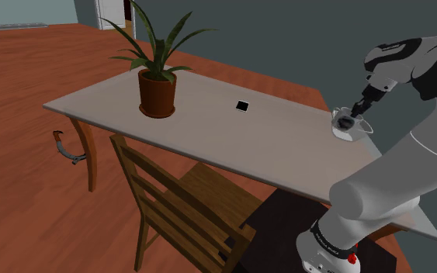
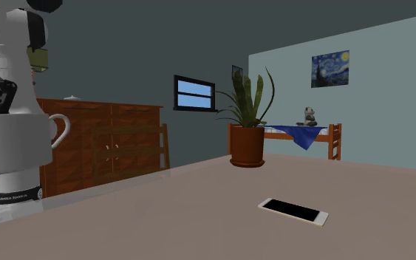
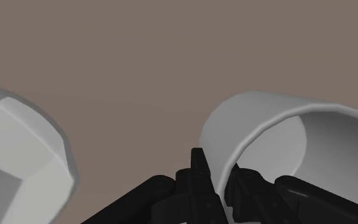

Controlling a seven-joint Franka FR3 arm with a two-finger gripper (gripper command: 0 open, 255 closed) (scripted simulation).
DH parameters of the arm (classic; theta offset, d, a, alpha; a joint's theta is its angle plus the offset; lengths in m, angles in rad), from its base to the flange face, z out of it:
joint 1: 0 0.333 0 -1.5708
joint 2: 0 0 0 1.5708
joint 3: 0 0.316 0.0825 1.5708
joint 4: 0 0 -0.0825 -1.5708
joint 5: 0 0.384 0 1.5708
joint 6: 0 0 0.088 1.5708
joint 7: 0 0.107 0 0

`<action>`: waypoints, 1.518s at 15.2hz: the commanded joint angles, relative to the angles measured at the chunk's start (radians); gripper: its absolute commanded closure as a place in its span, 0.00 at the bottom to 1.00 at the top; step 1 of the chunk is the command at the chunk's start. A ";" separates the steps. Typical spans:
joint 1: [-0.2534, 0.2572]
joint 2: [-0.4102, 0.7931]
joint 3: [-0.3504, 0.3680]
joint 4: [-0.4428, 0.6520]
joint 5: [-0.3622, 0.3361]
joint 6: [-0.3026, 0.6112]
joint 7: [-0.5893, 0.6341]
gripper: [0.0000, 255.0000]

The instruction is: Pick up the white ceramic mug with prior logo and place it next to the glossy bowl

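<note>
The gripper (image 3: pixel 216 167) is clamped on the white mug (image 3: pixel 266 130). Its two black fingers pinch the mug's wall at the rim, one inside and one outside, so the cup hangs off to one side of the hand. A pale bowl (image 3: pixel 18 153) sits near the mug on the gripper's other side, apart from it. Both are over the brown table (image 1: pixel 209 124), at the end nearest the arm's stand.

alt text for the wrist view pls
The black gripper clasps the wall of a white mug, one finger outside the rim and one inside, above a plain grey-brown table. A pale open vessel, probably the bowl, stands beside the mug and apart from it.
</note>
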 commanded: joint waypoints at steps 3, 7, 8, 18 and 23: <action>-0.002 0.012 -0.005 -0.044 0.009 0.053 -0.013 1.00; -0.003 0.029 -0.009 -0.084 0.022 0.105 -0.027 1.00; -0.003 0.034 -0.010 -0.094 0.026 0.118 -0.030 1.00; -0.007 0.098 -0.016 -0.176 0.082 0.244 -0.079 1.00; -0.011 0.140 -0.015 -0.208 0.122 0.304 -0.112 1.00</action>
